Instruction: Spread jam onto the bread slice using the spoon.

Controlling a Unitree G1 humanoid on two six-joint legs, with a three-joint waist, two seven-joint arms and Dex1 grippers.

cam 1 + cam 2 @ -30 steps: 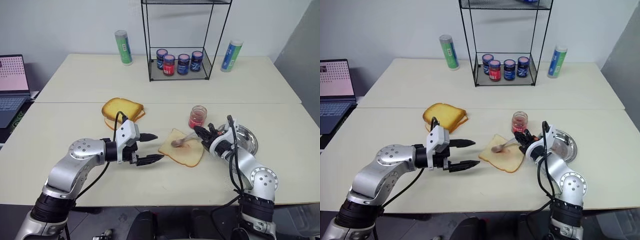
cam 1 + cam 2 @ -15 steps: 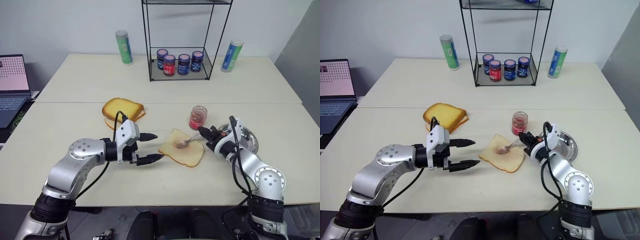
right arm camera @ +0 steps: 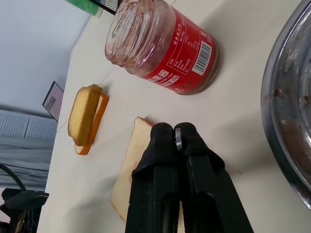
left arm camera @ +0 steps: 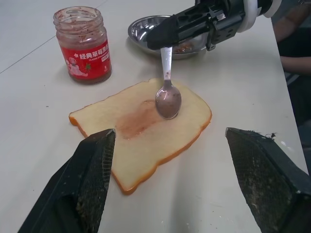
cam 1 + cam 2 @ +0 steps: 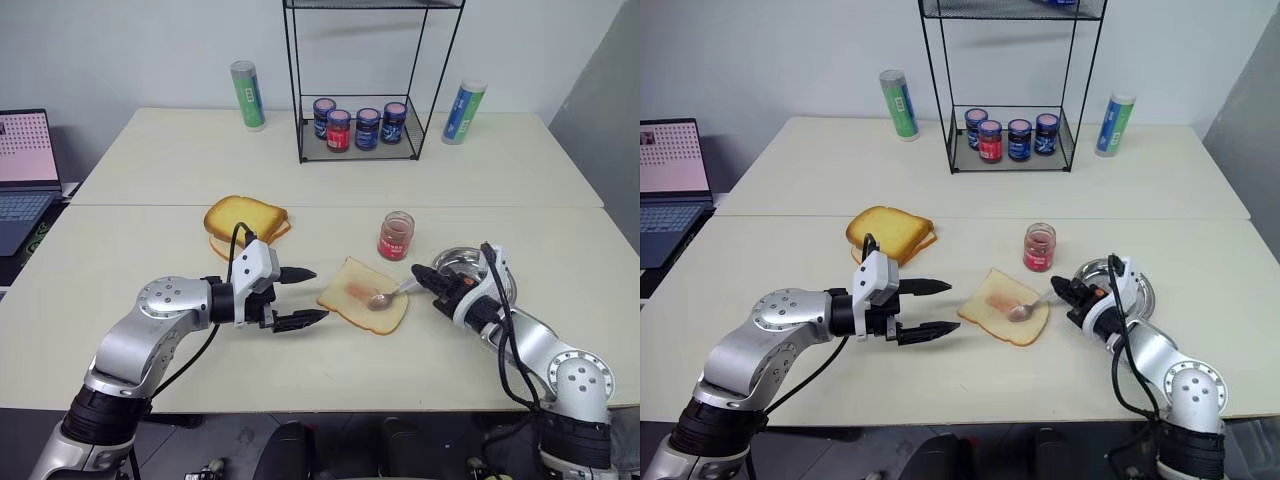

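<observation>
- Two end effectors are over the pale surface (image 5: pixel 150 240), one on each side of the bread slice (image 5: pixel 362 296).
- The right end effector (image 5: pixel 424 279) has its black fingers pressed together on the handle of the spoon (image 4: pixel 167 92), pinching it near the end.
- The spoon bowl sits face down on the bread slice, towards the edge nearest the right arm, and it looks smeared.
- The bread slice lies flat near the middle of the surface with a faint pinkish streak of jam across it, just beside the spoon bowl.
- The jam (image 5: pixel 396 235) is in a small lidless glass jar with a red label, standing upright just behind the bread slice, not touching it.
- The left end effector (image 5: pixel 306 295) hangs just to the left of the bread slice with its fingers spread wide, holding nothing.
- A round steel dish (image 5: pixel 1135 289) sits behind the right arm, with some reddish residue inside.
- Toasted slices (image 5: pixel 245 219) are stacked farther back on the left.
- A wire rack (image 5: pixel 365 125) at the back holds four dark-lidded jars.
</observation>
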